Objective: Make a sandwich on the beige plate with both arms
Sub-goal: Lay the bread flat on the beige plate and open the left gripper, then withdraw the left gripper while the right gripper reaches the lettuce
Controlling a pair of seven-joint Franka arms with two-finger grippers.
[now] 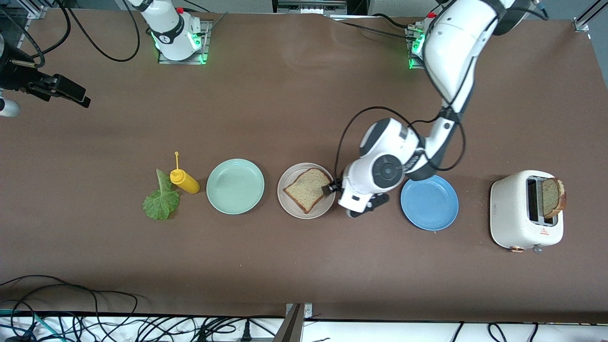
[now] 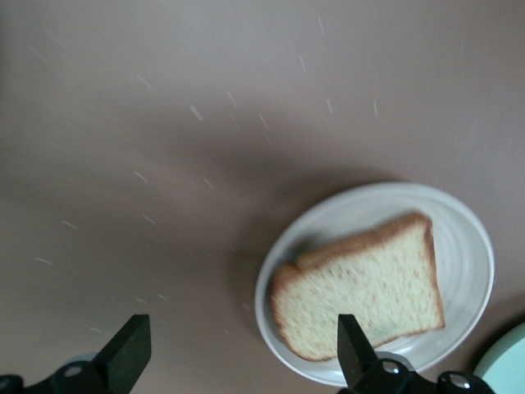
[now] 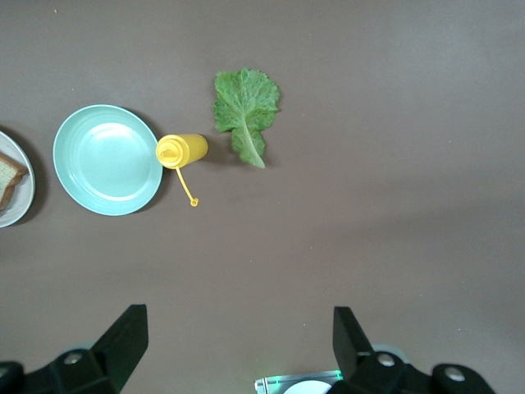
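We've got one bread slice lying flat on the beige plate, which sits btwn the mint-green plate and the blue plate. Our left gripper hangs low over the beige plate's edge toward the blue plate, fingers wide apart, nothing held. Our right gripper waits high over the right arm's end of the table, fingers apart too, empty.

Lettuce leaf lies on the table beside the yellow bottle; 2nd slice stands up out of the toaster.

Risks as we see them:
- left gripper sits clear above the plated slice; a careless dip could nudge it off-centre or drag the plate.
- going for the lettuce, the right gripper could clip the bottle and tip it, since they nearly touch.
- leaf is thin and flat, so the pinch may miss or tear it.
- 2nd slice could snag in the slot.
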